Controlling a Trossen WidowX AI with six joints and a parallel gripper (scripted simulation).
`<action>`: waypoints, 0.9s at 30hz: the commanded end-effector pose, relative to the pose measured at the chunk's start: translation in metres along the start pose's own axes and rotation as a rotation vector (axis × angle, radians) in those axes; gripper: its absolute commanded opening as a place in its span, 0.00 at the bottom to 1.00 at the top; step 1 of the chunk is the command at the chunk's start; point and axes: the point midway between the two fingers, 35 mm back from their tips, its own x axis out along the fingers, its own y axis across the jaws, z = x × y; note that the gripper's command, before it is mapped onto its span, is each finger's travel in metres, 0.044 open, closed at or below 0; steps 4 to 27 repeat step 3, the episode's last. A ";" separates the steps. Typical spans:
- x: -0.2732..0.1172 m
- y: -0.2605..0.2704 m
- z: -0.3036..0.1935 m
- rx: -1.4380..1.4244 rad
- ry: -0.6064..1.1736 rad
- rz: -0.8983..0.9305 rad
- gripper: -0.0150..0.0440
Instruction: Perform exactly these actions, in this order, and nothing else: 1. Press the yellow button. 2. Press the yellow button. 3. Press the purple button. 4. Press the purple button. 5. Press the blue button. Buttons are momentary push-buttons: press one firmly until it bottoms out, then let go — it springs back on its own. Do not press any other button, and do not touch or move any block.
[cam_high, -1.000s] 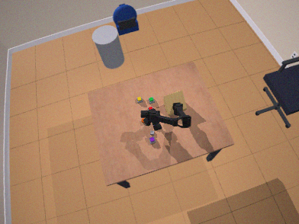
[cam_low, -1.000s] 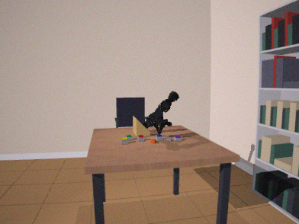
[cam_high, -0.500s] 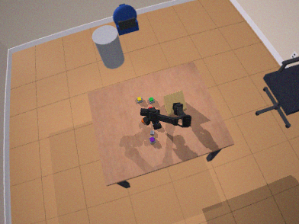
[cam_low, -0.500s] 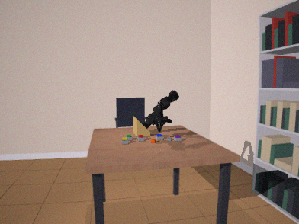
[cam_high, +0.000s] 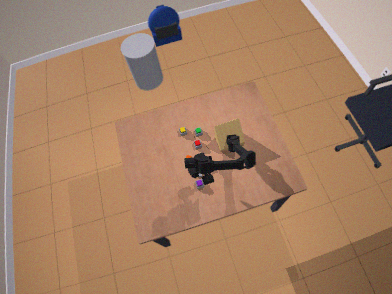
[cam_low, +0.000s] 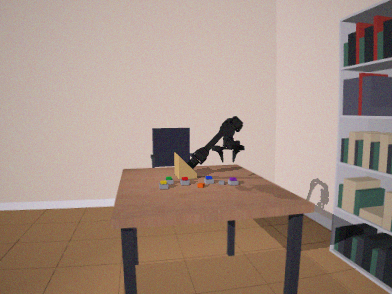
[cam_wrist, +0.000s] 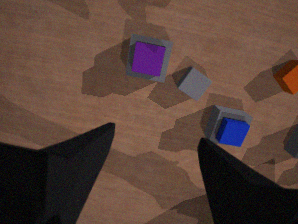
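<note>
- Top view: My black gripper (cam_high: 201, 176) (cam_low: 228, 159) (cam_wrist: 157, 136) hangs over the tabletop (cam_high: 155, 210) (cam_low: 150, 200) (cam_wrist: 135, 195), its fingers parted and grasping nothing. The yellow button (cam_high: 183, 131) (cam_low: 163, 185) sits nearest the upper edge, with the green button (cam_high: 198, 131) (cam_low: 169, 179) beside it and the red button (cam_high: 197, 144) (cam_low: 185, 181) just below the green. The purple button (cam_high: 199, 184) (cam_low: 233, 179) (cam_wrist: 149, 58) lies closer to the lower edge than to the upper. The arm covers the blue button and part of the orange block (cam_high: 188, 157) (cam_low: 200, 185) (cam_wrist: 288, 77).
- Exterior view: The open fingers point down, well above the tabletop. The yellow button is the nearest of the five to the left edge, the purple the nearest to the right edge. The blue button (cam_low: 209, 179) (cam_wrist: 233, 132) stands between red and purple, with a gray block (cam_low: 221, 182) (cam_wrist: 194, 83) between blue and purple. A tan wedge (cam_low: 184, 167) rises toward the far edge.
- Wrist view: My fingertips frame bare wood. The blue button shows beside the right-hand tip in the frame; the purple lies beyond the gap. No tabletop edge or corner shows here, so I cannot place them by one.
</note>
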 end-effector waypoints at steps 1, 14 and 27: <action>-0.004 0.013 -0.003 0.020 0.016 0.004 0.93; -0.004 0.013 -0.003 0.020 0.016 0.004 0.93; -0.004 0.013 -0.003 0.020 0.016 0.004 0.93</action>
